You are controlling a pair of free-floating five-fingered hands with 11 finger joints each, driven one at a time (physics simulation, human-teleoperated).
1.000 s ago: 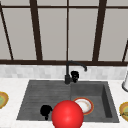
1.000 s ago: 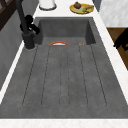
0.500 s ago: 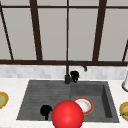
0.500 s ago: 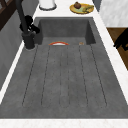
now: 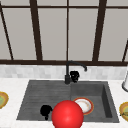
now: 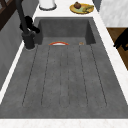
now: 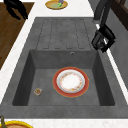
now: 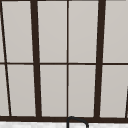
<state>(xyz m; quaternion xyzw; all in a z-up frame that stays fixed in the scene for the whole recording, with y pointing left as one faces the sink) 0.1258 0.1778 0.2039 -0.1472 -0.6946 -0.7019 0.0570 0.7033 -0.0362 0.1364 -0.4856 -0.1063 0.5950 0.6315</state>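
- The faucet [image 5: 67, 71] stands at the back rim of the sink, between the drainboard and the basin, with its spout arched over the basin; my right hand [image 5: 74, 75] is close against its upright on the basin side, and I cannot tell whether it is closed on the faucet or just beside it
- I judge the faucet to be stiff metal, fixed and not liftable; smooth and probably slippery, so a hold belongs low on the column or on any lever there, not on the thin spout; it is not fragile
- My left hand [image 5: 45, 111] hangs in the air at the front left, out past the near edge of the counter, fingers loose and drooping, holding nothing
- In the basin [image 7: 62, 58] a white plate with a red rim [image 7: 71, 82] lies flat on the bottom, well apart from the small drain [image 7: 38, 91] in the corner; the plate looks breakable
- A red sphere [image 5: 67, 115] sits low in the front view, before the sink's near edge
- The grooved drainboard [image 6: 65, 80] is dark grey stone, likely rough; the counter [image 5: 15, 85] round it is white
- A yellow dish [image 5: 2, 99] lies at the far left, another yellow dish with food [image 6: 81, 7] at the far right beside a white container [image 5: 125, 82]
- Behind is a dark-framed window [image 8: 52, 32]; a wooden floor [image 7: 10, 32] lies in front
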